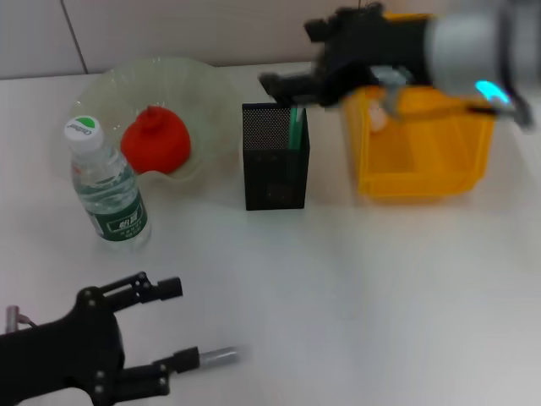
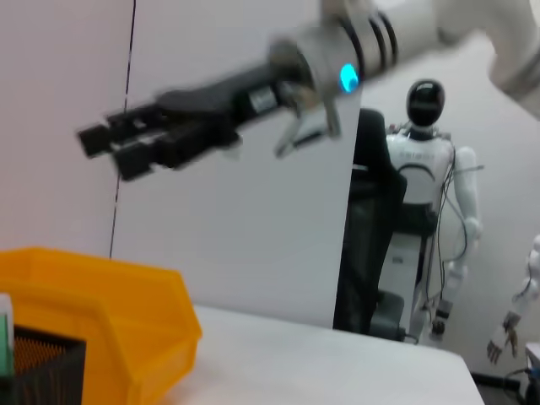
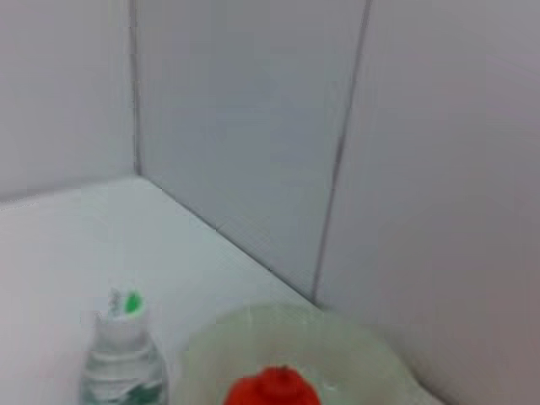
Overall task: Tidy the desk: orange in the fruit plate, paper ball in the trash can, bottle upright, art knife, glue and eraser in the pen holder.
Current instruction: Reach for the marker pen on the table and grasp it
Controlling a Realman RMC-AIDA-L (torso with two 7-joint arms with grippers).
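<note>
Head view of a white desk (image 1: 355,288) with two black grippers. The right gripper (image 1: 283,85) hangs in the air just above the far rim of the pen holder (image 1: 275,156), its fingers pointing toward the robot's left; the left wrist view shows these fingers (image 2: 118,143) spread apart with nothing visible between them. A green object (image 1: 295,125) stands inside the holder, directly beneath the jaws. The trash can (image 1: 423,144) sits just to the right of the holder, under the right arm's wrist. To the left of the jaws, well apart, the orange (image 1: 155,139) rests in the fruit plate (image 1: 203,93), whose wavy rim reaches the back wall. The bottle (image 1: 107,186) stands upright, just in front of the plate's near edge. The left gripper (image 1: 177,326) hangs in the air at the near left corner, jaws spread and holding nothing. Bare desk lies between its fingertips and the bottle, holder and can.
</note>
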